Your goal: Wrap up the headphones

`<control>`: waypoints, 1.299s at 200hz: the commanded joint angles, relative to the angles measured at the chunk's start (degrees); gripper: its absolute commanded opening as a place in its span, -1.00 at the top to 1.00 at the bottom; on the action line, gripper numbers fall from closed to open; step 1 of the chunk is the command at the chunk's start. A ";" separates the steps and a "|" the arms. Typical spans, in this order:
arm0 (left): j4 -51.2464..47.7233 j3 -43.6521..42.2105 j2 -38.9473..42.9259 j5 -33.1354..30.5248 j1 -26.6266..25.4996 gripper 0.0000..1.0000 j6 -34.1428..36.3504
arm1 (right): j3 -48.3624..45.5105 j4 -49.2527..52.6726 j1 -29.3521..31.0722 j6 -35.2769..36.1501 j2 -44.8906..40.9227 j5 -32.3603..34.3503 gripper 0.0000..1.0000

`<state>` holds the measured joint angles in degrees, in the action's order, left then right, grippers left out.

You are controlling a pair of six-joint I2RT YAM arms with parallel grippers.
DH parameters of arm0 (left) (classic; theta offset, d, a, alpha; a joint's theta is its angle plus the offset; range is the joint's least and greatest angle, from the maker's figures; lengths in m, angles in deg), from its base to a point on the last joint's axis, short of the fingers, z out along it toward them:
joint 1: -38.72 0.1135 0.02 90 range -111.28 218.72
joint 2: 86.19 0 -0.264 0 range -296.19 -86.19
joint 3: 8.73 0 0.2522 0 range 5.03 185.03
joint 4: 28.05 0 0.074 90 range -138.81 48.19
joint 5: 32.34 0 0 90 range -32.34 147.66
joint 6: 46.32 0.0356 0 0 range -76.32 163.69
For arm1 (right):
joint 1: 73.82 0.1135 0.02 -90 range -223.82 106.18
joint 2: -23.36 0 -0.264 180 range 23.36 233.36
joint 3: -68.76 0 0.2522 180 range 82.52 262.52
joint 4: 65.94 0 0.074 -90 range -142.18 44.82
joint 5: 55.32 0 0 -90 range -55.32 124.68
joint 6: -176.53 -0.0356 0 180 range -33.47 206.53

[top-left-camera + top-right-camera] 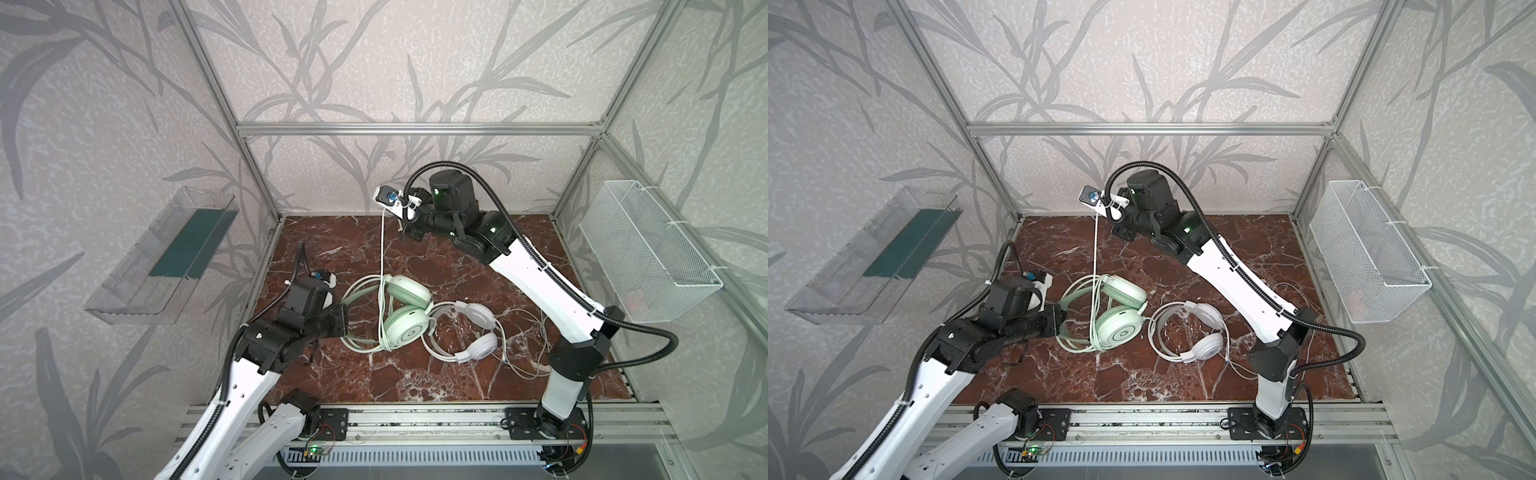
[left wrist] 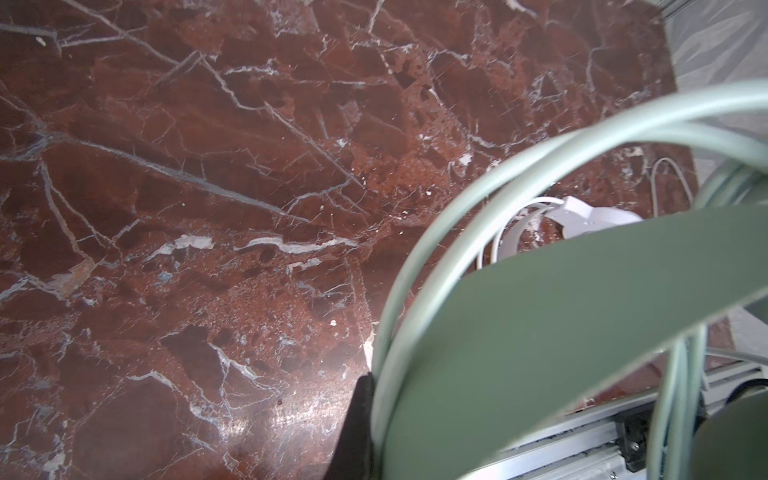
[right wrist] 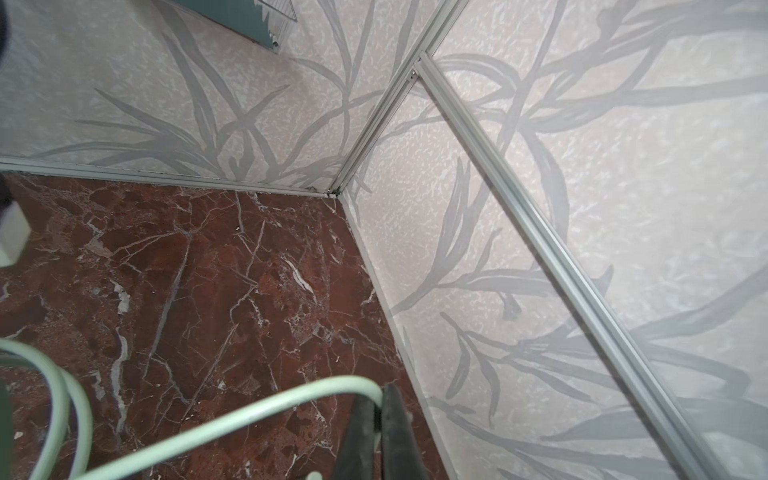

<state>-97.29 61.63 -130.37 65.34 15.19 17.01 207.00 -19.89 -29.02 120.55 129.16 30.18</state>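
Right gripper (image 3: pixel 379 419) pinches the smooth mint cable (image 1: pixel 381 257) taut near the back wall (image 1: pixel 332 174). Left gripper (image 1: pixel 345 312) clamps the mint-green headset (image 1: pixel 405 328) by its curved band. The white headset (image 1: pixel 478 332) lies just beside it, with bare veined marble tabletop (image 1: pixel 332 241) behind.

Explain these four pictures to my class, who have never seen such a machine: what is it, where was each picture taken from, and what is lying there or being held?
It is a robot with two arms, each ending in a two-fingered gripper. Two pictures look down from overhead; the other two come from cameras on the wrists. On the marble table lie mint-green headphones and white headphones. The left gripper is shut on the mint pair's headband. The right gripper, raised high, pinches their cable, which runs straight up from the table.
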 commanded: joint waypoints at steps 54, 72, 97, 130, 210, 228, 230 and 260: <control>0.39 5.92 5.83 11.03 -0.62 1.00 0.68 | 2.43 -0.40 -5.24 -10.08 5.88 -8.23 1.00; 1.76 7.48 5.97 11.41 -0.63 1.00 -0.75 | -1.57 -1.71 -5.85 -11.83 5.01 -9.81 1.00; 2.38 11.25 5.86 8.34 -0.50 1.00 -1.92 | -11.81 -7.28 -6.21 -14.24 1.69 -11.64 1.00; 1.73 17.10 3.11 5.07 -0.55 1.00 -2.18 | -23.37 -13.06 -6.46 -16.77 -1.71 -12.78 1.00; 3.10 26.05 -3.89 -4.06 -0.55 1.00 -7.59 | -45.29 -26.57 -7.13 -28.22 -7.69 -23.26 1.00; 6.36 24.88 -3.62 -5.86 -0.42 1.00 -9.65 | -48.69 -29.22 -7.18 -31.29 -10.37 -26.52 1.00; 6.82 24.61 -3.49 -6.02 -0.45 1.00 -9.85 | -49.13 -29.61 -7.18 -31.69 -10.73 -26.71 1.00; 14.76 19.54 -0.77 -8.71 -0.45 1.00 -14.73 | -55.75 -38.01 -7.13 -39.49 -14.55 -30.04 1.00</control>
<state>-100.97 81.89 -135.55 58.30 14.89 10.52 155.70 -53.33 -35.08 89.45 117.09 1.99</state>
